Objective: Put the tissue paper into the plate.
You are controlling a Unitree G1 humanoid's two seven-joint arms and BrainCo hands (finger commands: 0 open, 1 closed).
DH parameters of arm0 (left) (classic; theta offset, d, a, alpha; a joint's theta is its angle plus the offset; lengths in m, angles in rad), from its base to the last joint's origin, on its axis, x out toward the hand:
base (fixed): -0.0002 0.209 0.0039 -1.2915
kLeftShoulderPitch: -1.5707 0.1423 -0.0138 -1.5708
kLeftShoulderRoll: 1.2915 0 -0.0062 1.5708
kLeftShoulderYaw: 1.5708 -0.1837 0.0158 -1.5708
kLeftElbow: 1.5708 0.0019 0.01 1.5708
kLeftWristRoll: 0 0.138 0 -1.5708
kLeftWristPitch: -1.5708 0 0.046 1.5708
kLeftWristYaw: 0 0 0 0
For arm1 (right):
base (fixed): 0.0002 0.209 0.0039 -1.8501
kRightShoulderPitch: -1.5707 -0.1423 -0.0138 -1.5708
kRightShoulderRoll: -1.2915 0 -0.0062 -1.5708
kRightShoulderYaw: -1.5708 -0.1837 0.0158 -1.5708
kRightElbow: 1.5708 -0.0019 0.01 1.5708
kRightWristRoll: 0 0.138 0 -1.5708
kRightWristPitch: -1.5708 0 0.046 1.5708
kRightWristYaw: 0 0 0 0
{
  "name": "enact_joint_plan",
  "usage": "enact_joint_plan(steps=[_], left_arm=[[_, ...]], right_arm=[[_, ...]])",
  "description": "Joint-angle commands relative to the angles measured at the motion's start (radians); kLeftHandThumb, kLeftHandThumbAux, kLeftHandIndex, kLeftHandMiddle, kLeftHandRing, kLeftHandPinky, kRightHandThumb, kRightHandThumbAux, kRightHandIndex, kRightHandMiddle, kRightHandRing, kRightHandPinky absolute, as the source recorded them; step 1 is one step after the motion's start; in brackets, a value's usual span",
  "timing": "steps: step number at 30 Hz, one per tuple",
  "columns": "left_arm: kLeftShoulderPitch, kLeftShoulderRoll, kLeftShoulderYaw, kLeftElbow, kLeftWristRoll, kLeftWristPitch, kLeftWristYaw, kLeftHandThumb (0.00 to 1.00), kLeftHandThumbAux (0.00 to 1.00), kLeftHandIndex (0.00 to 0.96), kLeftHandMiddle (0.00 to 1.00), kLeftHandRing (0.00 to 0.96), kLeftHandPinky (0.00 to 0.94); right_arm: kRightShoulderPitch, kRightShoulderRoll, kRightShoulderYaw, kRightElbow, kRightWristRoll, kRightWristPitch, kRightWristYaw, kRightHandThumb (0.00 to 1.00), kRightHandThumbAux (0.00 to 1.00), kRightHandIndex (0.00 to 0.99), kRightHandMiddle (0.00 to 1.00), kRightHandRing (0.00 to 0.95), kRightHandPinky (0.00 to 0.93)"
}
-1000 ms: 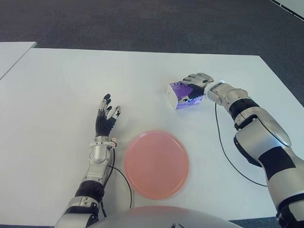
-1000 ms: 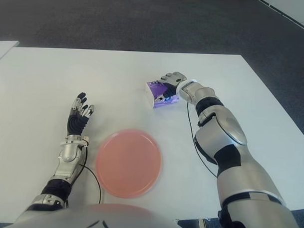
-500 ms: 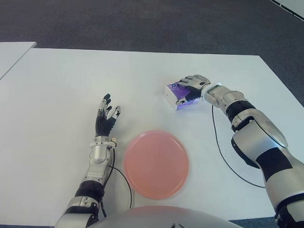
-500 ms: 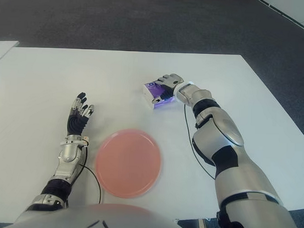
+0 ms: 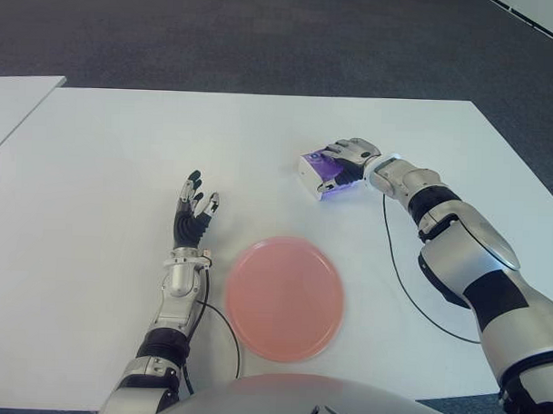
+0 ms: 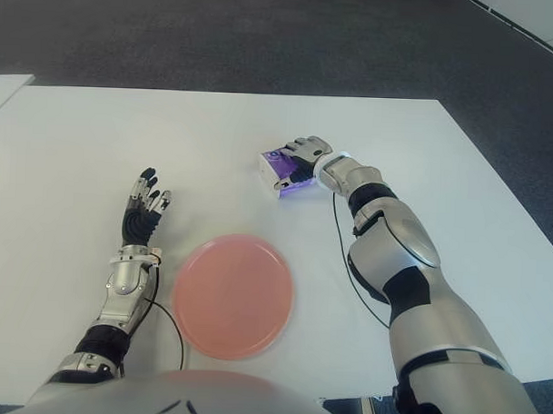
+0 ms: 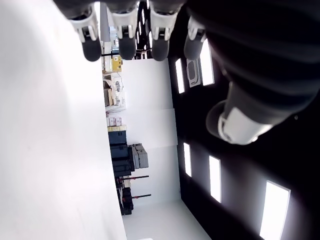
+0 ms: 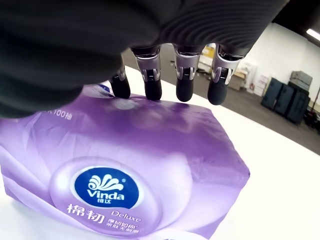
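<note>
The right hand point(image 5: 349, 157) is open over a purple tissue pack point(image 8: 120, 165), with its fingers point(image 8: 150, 80) spread over the top, so it does not have hold of it yet. The pack sits right under the hand, on the white table point(image 5: 97, 146). The right wrist view shows writing that the eye views do not: a blue oval with the word "Vinda", the word "Deluxe" under it, some Chinese letters, and "100" near the edge by the fingers. From the eye views the pack only looks like a small purple and white block. The pink plate point(image 5: 284, 298) is well apart from this hand, nearer the robot's body and off to the hand's left, and there is nothing on it. A thin black cable point(image 5: 397, 275) lies on the table beside the right arm. The left hand point(image 5: 193, 213) is just to the left of the plate, with its fingers point(image 7: 120, 30) straight and spread and holding nothing. The left wrist view shows a far room with ceiling lights and dark boxes, which the eye views do not show.
</note>
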Motion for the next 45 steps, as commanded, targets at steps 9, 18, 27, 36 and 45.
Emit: enact_joint_plan(steps=[9,18,27,36,45], left_arm=[[0.107,-0.019,-0.003,0.046,0.013,-0.001,0.021,0.179,0.614,0.031,0.030,0.009,0.028],[0.120,-0.020,0.001,0.017,-0.005,0.013,0.005,0.183,0.602,0.040,0.034,0.011,0.029],[0.127,-0.019,0.004,0.002,-0.013,0.015,0.006,0.194,0.596,0.047,0.033,0.008,0.023],[0.131,-0.018,0.010,-0.011,-0.021,0.018,0.003,0.219,0.600,0.071,0.041,0.009,0.019],[0.121,-0.013,0.018,0.006,-0.029,0.019,0.001,0.238,0.597,0.069,0.042,0.007,0.012]], right_arm=[[0.084,0.012,0.056,0.009,-0.036,-0.001,0.016,0.537,0.174,0.000,0.000,0.000,0.000],[0.107,-0.002,0.079,0.016,-0.044,0.009,0.006,0.520,0.194,0.000,0.000,0.000,0.000],[0.136,-0.031,0.119,0.014,-0.060,-0.009,-0.014,0.512,0.191,0.000,0.000,0.000,0.000],[0.182,-0.049,0.172,0.017,-0.080,-0.012,-0.048,0.521,0.179,0.000,0.000,0.000,0.000],[0.190,-0.044,0.202,0.014,-0.080,0.002,-0.088,0.510,0.174,0.000,0.000,0.000,0.000]])
